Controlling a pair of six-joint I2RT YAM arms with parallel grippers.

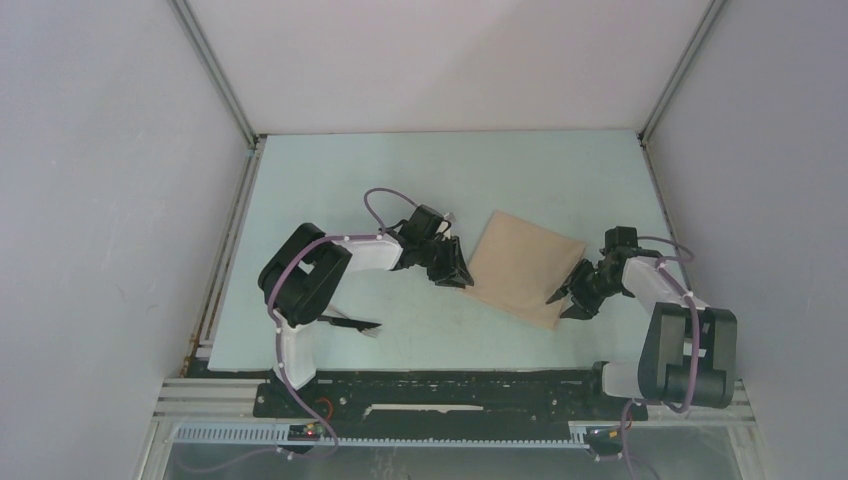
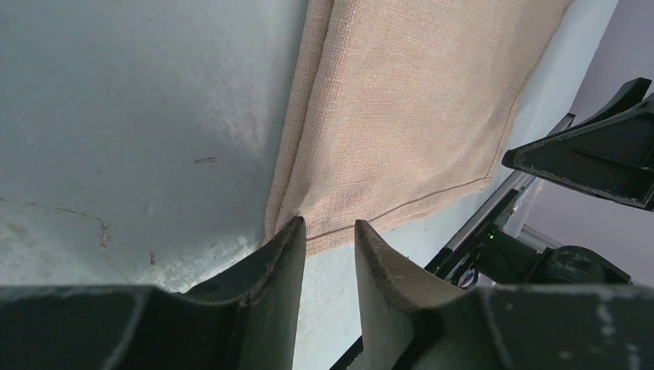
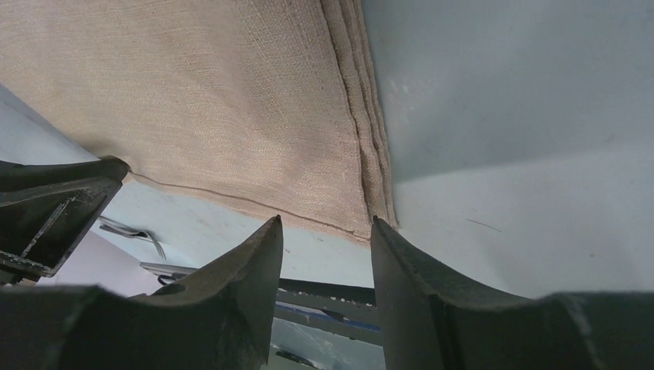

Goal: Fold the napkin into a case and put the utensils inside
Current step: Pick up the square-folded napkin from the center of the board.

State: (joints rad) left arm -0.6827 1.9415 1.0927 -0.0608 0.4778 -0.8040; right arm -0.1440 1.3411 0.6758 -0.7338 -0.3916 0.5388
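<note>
The tan napkin (image 1: 525, 265) lies folded flat in several layers on the pale table. My left gripper (image 1: 462, 278) is at its near left corner. In the left wrist view the left gripper (image 2: 330, 227) is open, and the hem of the napkin (image 2: 409, 116) lies just beyond its tips. My right gripper (image 1: 560, 300) is at the near right corner. The right wrist view shows the right gripper (image 3: 327, 222) open too, its tips at the layered edge of the napkin (image 3: 216, 100). Dark utensils (image 1: 352, 323) lie by the left arm's base, and a pale fork (image 3: 139, 233) shows there.
The table (image 1: 420, 170) is walled by white panels on three sides. A black rail (image 1: 450, 385) carrying both arm bases runs along the near edge. Each wrist view shows the other arm's gripper beyond the napkin: the right one (image 2: 601, 154) and the left one (image 3: 46, 208).
</note>
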